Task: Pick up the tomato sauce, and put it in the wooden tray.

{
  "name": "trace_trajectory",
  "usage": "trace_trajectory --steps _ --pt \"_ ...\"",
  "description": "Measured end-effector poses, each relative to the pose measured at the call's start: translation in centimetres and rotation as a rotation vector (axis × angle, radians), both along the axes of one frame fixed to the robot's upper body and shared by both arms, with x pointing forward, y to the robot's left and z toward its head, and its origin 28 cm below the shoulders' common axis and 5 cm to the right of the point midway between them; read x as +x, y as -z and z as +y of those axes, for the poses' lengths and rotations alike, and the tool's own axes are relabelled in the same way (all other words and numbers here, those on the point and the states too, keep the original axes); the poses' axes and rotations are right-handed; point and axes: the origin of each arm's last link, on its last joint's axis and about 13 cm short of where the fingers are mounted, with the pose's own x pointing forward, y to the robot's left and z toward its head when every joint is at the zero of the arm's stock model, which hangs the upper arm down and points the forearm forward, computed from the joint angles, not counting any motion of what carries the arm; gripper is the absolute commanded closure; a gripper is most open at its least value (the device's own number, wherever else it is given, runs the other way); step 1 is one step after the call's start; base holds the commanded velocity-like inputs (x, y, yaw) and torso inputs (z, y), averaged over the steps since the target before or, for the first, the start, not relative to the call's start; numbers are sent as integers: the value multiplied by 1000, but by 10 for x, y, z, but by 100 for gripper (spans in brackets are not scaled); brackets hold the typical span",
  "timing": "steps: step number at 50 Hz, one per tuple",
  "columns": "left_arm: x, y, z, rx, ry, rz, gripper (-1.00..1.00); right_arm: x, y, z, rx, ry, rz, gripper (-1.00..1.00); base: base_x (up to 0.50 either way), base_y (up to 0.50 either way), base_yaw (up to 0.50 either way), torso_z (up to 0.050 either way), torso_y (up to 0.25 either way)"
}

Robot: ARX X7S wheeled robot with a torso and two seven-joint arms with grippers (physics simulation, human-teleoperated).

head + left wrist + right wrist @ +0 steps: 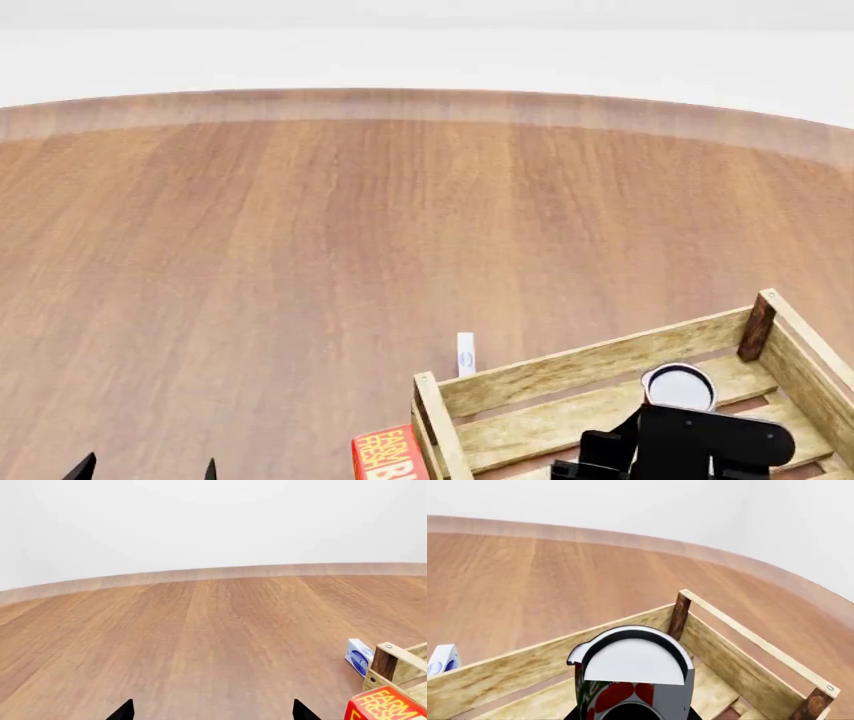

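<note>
The tomato sauce point(627, 672), a small can with a red and green label and a flat pale top, sits in my right gripper point(675, 418), which is shut on it. The can hangs over the inside of the wooden tray point(587, 372), near the tray's far wall; its top also shows in the head view point(678, 386). The tray's pale slats and dark corner post point(678, 614) surround the can in the right wrist view. My left gripper point(213, 711) is open and empty over bare floor, left of the tray's corner point(395, 664). In the head view, its tips point(144, 468) show at the bottom left.
A red carton point(387, 455) stands against the tray's left side and also shows in the left wrist view point(383, 706). A small white and blue box point(465, 353) lies on the wooden floor just beyond the tray, and shows in the wrist views point(359, 655) point(440, 660).
</note>
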Motion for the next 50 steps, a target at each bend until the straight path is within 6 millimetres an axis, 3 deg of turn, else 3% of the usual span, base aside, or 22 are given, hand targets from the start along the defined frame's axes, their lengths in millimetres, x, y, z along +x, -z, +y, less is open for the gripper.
trace_trajectory --steps 27,50 --pt "0 0 0 1 -2 2 -100 20 30 -2 52 10 32 100 0 0 0 0 0" --pt "1 0 0 2 -2 1 -100 25 38 -3 101 14 70 100 0 0 0 0 0"
